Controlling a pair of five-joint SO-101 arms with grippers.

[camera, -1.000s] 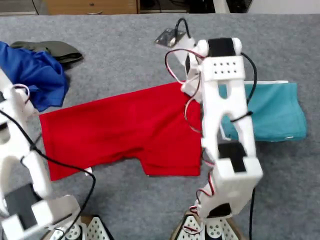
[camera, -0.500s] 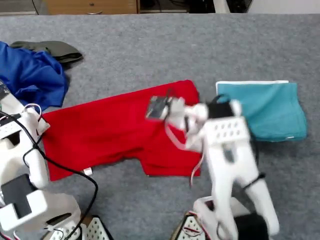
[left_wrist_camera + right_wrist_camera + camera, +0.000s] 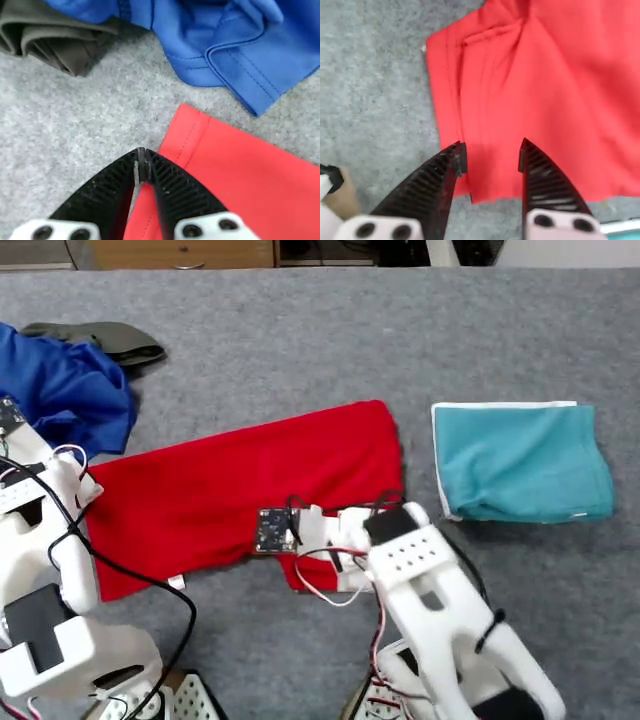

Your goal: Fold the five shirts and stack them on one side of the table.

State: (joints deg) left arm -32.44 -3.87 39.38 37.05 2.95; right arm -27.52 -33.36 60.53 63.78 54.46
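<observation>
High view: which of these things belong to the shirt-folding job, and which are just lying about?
Job:
- red shirt, folded in half lengthwise
- teal shirt, folded
- blue shirt, crumpled
- olive shirt, bunched beside the blue one

Lying about:
- wooden drawers, beyond the table's far edge
- grey table, just the work surface

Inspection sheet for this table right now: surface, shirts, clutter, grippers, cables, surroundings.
Surface: grey table cover.
Job's things: red shirt half-folded mid-table; teal shirt folded to one side; blue shirt and olive shirt crumpled at the other.
Clutter: nothing seen.
Grippers: left gripper shut on the red shirt's corner; right gripper open over its near edge.
Cables: black cable trails from the left arm across the red shirt.
Surroundings: wooden furniture beyond the table.
</observation>
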